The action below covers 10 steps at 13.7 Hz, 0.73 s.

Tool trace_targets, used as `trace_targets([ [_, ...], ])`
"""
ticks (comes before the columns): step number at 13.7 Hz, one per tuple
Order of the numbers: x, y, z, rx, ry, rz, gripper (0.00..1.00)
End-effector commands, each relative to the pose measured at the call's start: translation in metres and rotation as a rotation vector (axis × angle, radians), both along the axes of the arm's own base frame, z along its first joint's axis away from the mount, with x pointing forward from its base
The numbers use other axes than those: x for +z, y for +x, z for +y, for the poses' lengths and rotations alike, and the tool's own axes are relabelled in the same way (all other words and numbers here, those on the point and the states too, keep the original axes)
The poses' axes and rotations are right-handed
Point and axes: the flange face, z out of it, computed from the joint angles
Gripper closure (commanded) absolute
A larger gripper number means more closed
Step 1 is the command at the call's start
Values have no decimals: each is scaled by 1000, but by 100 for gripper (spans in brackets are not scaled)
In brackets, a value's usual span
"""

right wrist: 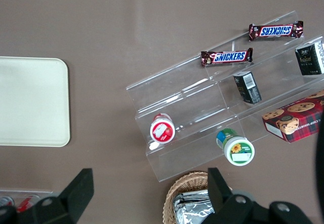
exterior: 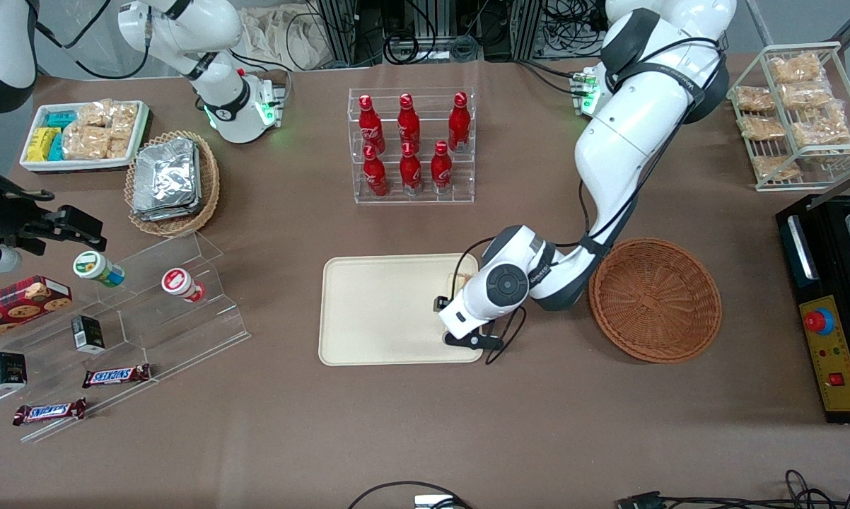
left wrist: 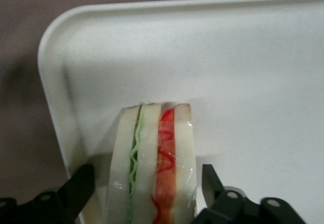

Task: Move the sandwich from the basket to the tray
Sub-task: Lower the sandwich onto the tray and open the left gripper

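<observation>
The sandwich (left wrist: 152, 158), a white wedge with green and red filling stripes, stands on its edge on the cream tray (left wrist: 228, 57) close to a rounded corner. My left gripper (left wrist: 152, 186) is open around it, and a narrow gap shows between each black finger (left wrist: 81, 186) and the bread. In the front view the gripper (exterior: 459, 293) hangs low over the tray (exterior: 375, 311) at the end nearest the reddish-brown basket (exterior: 655, 300). Only a sliver of the sandwich (exterior: 460, 278) shows past the wrist. Nothing lies in the basket.
A clear rack of red bottles (exterior: 411, 145) stands farther from the front camera than the tray. Toward the parked arm's end are a tan wicker basket of foil packs (exterior: 170, 184) and a clear stepped shelf with snacks (exterior: 135, 311). A black control box (exterior: 831, 311) sits beside the basket.
</observation>
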Motion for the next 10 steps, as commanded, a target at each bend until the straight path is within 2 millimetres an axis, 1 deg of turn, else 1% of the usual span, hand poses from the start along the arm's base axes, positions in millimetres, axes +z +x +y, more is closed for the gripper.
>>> trace_targets([
  [1,37,15,2,16,-1,-59,0],
  [3,76,20,2,34,-29,-89,0],
  [4,93,26,10,66,-48,-75,0],
  [5,109,34,25,96,-53,-60,0],
  [6,132,38,36,106,-49,-61,0],
  [7,156,37,42,104,-33,-60,0],
  [8,181,37,56,107,-8,-54,0],
  [10,224,43,104,139,58,-32,0],
])
